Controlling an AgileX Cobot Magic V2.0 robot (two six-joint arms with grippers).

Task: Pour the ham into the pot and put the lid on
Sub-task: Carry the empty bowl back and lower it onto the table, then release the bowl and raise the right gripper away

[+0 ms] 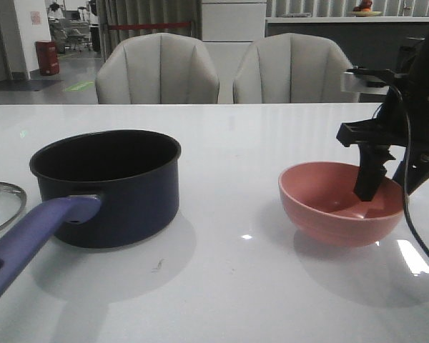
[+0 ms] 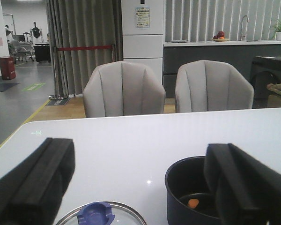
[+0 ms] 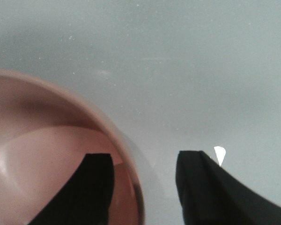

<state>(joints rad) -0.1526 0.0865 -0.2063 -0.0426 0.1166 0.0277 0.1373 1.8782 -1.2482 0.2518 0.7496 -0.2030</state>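
Observation:
The dark navy pot (image 1: 114,189) stands left of centre, its purple-blue handle (image 1: 36,232) pointing toward the near left. One orange-pink ham chunk (image 2: 193,203) lies on the pot's (image 2: 182,187) black bottom. The glass lid (image 1: 0,204) lies flat at the far left edge; its blue knob (image 2: 97,214) shows just below my left gripper (image 2: 140,154), which hangs open above it. My right gripper (image 1: 385,187) is open astride the far right rim of the pink bowl (image 1: 336,211), one finger inside and one outside (image 3: 145,159). No ham shows in the bowl (image 3: 47,154).
Two grey chairs (image 1: 157,68) stand behind the table's far edge. The white tabletop (image 1: 236,286) stretches between pot and bowl and toward the front. A cable (image 1: 415,229) hangs from the right arm beside the bowl.

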